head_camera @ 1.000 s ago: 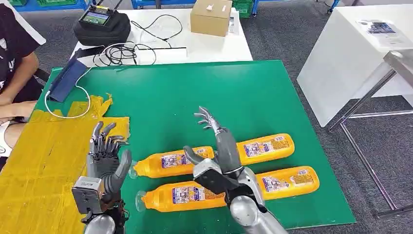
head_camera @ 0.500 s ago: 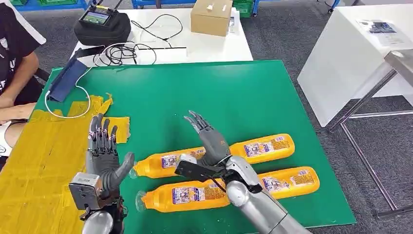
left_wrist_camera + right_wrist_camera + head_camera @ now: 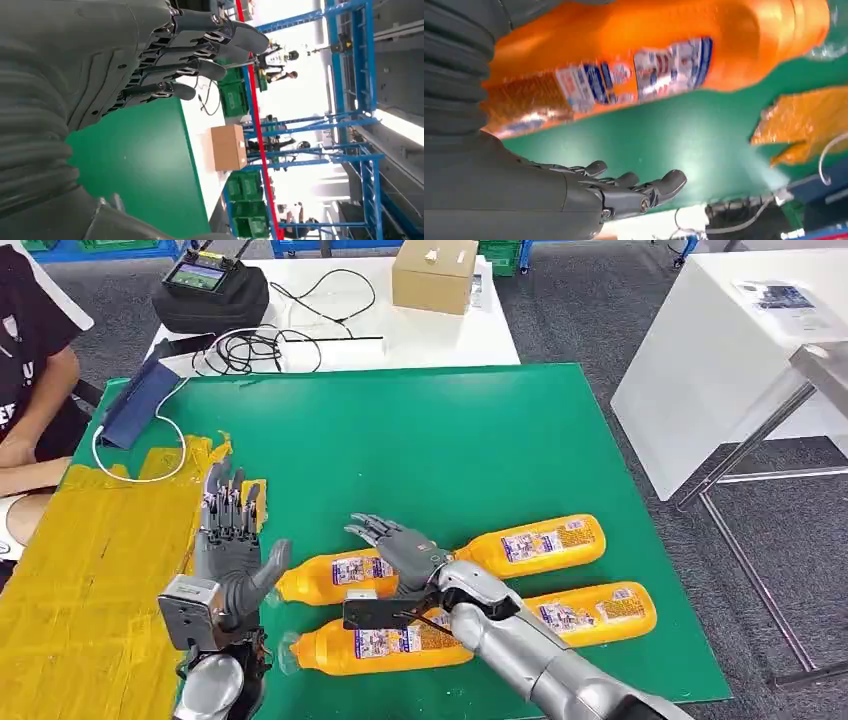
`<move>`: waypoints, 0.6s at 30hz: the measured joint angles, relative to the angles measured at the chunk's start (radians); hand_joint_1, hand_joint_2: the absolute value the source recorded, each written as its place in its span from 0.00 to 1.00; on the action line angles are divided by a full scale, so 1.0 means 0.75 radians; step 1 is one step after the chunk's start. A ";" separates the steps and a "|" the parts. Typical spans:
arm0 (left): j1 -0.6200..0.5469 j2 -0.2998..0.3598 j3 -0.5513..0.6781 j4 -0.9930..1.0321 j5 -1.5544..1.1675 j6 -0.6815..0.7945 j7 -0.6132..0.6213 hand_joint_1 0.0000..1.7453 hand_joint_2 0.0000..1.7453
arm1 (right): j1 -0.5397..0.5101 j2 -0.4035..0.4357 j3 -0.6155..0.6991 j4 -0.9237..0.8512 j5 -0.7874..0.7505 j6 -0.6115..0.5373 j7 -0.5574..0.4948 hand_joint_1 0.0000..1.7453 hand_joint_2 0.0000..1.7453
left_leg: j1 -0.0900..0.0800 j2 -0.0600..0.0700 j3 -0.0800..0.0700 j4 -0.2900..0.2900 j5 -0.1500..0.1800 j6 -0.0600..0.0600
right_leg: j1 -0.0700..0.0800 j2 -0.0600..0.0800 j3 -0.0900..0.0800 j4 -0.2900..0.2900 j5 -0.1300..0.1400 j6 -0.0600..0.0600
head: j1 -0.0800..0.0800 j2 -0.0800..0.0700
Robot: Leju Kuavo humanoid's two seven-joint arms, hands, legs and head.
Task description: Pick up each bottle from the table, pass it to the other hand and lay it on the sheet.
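From my head view, my right hand (image 3: 400, 545) reaches in from the lower right, fingers spread and holding nothing, hovering over the upper-left orange bottle (image 3: 335, 577) at the frame's lower middle. Another bottle (image 3: 375, 644) lies just below it, and two more, one (image 3: 540, 543) right of centre and one (image 3: 592, 612) at lower right, lie on the green table (image 3: 420, 430). My left hand (image 3: 228, 555) stands upright at lower left, palm open and empty, at the edge of the yellow sheet (image 3: 90, 570), which covers the left side of the table.

In my left wrist view, my left hand's fingers (image 3: 200, 47) stretch out straight across the top, gripping nothing, above the green table.

In my right wrist view, my right hand's fingers (image 3: 644, 187) extend loosely along the bottom, empty, with an orange bottle (image 3: 664, 45) across the top and a piece of the yellow sheet at the right edge.
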 measured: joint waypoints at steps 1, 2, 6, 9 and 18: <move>-0.003 -0.002 -0.001 0.005 0.000 -0.002 0.000 0.00 1.00 | -0.004 0.000 0.005 0.011 -0.002 0.002 -0.001 0.00 1.00 | 0.000 0.000 0.000 0.000 0.000 0.000 | 0.000 0.000 0.000 0.000 0.000 0.000 | 0.000 0.000; -0.006 -0.002 -0.001 0.009 0.000 -0.004 0.000 0.00 1.00 | -0.007 0.000 0.010 0.020 -0.004 0.003 -0.002 0.00 1.00 | 0.000 0.000 0.000 0.000 0.000 0.000 | 0.000 0.000 0.000 0.000 0.000 0.000 | 0.000 0.000; -0.009 -0.003 -0.002 0.020 0.000 -0.005 0.000 0.00 1.00 | -0.017 0.001 0.020 0.041 -0.007 0.003 -0.004 0.00 1.00 | 0.000 0.000 0.000 0.000 0.000 0.000 | 0.000 0.000 0.000 0.000 0.000 0.000 | 0.000 0.000; -0.010 -0.003 -0.002 0.025 0.000 -0.005 0.000 0.00 1.00 | -0.022 0.004 0.022 0.052 -0.007 0.003 -0.004 0.00 1.00 | 0.000 0.000 0.000 0.000 0.000 0.000 | 0.000 0.000 0.000 0.000 0.000 0.000 | 0.000 0.000; -0.010 -0.003 -0.002 0.028 0.001 -0.006 -0.002 0.00 1.00 | -0.028 0.006 0.024 0.061 -0.011 0.011 -0.010 0.00 1.00 | 0.000 0.000 0.000 0.000 0.000 0.000 | 0.000 0.000 0.000 0.000 0.000 0.000 | 0.000 0.000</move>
